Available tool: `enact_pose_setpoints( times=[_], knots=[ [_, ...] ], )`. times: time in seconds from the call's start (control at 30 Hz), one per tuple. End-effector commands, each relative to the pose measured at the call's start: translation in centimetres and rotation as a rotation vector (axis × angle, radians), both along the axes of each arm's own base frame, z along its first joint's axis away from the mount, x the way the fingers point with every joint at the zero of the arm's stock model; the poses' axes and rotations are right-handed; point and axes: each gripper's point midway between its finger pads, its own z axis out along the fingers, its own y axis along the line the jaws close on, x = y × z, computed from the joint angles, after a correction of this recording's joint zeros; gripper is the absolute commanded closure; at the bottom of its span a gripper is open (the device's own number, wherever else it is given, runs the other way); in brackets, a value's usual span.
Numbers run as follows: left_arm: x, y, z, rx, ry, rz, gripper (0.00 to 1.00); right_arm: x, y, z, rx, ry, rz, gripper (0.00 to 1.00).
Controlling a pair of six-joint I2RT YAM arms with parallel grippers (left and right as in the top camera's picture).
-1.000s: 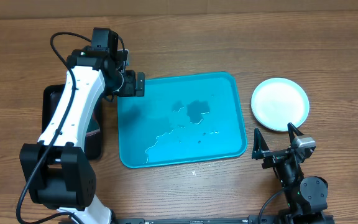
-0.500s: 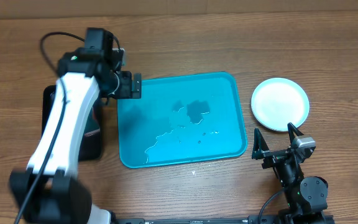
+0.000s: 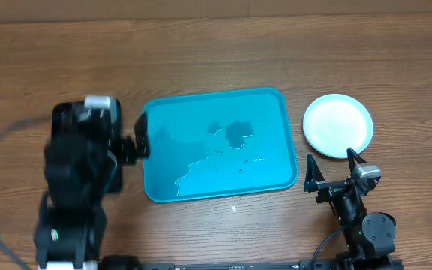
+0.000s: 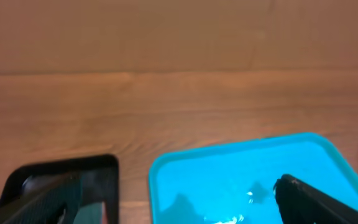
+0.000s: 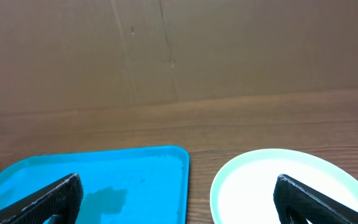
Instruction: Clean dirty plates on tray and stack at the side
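The turquoise tray (image 3: 276, 176) lies mid-table, wet with small puddles, with no plate on it. It also shows in the left wrist view (image 4: 229, 168) and the right wrist view (image 5: 123, 171). A round white plate with a pale green rim (image 3: 337, 125) lies on the wood to the tray's right, and it also shows in the right wrist view (image 5: 272, 180). I cannot tell whether other plates lie under it. My left gripper (image 3: 138, 140) is open and empty at the tray's left edge (image 4: 179, 202). My right gripper (image 3: 331, 174) is open and empty in front of the plate (image 5: 182, 205).
A narrow black tray (image 3: 62, 112) lies left of the turquoise tray, mostly under my blurred left arm. In the left wrist view the black tray (image 4: 42, 177) holds something grey and red. A wall stands beyond the table's far edge.
My left arm has pulled back from the tray's far left corner toward the front, over the black tray, and is blurred by motion. The right arm and plate are unchanged.
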Motion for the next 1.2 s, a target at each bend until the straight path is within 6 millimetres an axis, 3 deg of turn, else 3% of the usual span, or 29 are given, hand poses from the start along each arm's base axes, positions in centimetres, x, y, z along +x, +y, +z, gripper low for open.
enact_pose_setpoints(
  times=[0.0,0.23,0.6,0.87,1.17],
  knots=[
    [-1.8,0.6,-1.4,0.001,-0.073,0.018,0.00,0.0,0.2,-0.1,0.004,-0.005,0.008,0.00],
    [-3.6,0.9,-3.4,-0.011,-0.287,0.034,0.00,0.0,0.2,-0.1,0.004,-0.005,0.008,0.00],
    [-4.3,0.9,-7.4,-0.016,-0.486,0.034,0.00,0.0,0.2,-0.1,0.004,-0.005,0.008,0.00],
    [-4.5,0.9,-12.2,-0.025,-0.303,0.037,0.00,0.0,0.2,-0.2,0.004,-0.004,0.008,0.00],
    [-4.5,1.0,-12.1,-0.044,-0.306,0.044,0.00,0.0,0.2,-0.1,0.004,-0.005,0.008,0.00]
  ],
)
